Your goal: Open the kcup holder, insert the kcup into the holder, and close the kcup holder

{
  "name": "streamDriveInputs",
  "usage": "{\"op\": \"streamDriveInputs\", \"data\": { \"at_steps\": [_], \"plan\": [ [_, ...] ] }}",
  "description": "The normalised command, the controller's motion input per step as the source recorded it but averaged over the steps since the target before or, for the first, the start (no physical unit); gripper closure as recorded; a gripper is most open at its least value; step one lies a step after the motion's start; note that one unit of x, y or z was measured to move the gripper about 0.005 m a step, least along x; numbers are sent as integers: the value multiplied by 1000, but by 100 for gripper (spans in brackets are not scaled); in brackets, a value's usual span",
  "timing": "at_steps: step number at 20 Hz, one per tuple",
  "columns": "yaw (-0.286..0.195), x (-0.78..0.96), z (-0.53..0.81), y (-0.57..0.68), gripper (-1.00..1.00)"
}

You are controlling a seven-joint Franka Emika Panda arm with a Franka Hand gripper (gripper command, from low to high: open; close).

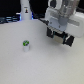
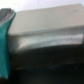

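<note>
The kcup [image 1: 26,45], a small white cup with a green top, stands upright on the white surface [image 1: 30,67] at about nine o'clock from the centre of the exterior view, well apart from the arm and untouched. The gripper [image 1: 60,38] hangs at about two o'clock in that view, its dark jaws pointing down and standing apart with a pale block, probably one of the holder's handles, between them. The kcup holder [image 2: 47,30] shows in the exterior view as that pale block between the jaws; in the wrist view a pale, blurred bar with a dark band beneath fills the picture, which is probably one of the holder's handles above its black front, seen from very close. A teal shape [image 2: 5,45] crosses one edge of that picture; what it is I cannot tell. The tall white shape at eleven o'clock in the exterior view is the arm's own base. Judging by this, the opening step is in hand: the cup has not been picked up and the jaws are at the holder. The next move calls for setting the jaws squarely on the handle, clenching, and pulling straight out without tilting or dragging the unit.
</note>
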Motion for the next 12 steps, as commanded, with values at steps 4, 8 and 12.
{"op": "streamDriveInputs", "data": {
  "at_steps": [4, 8, 12],
  "plan": [
    [-5, 71, 149, -52, -100],
    [-83, 66, 427, -222, -100],
    [-191, -7, 375, -505, -100]
  ]
}}
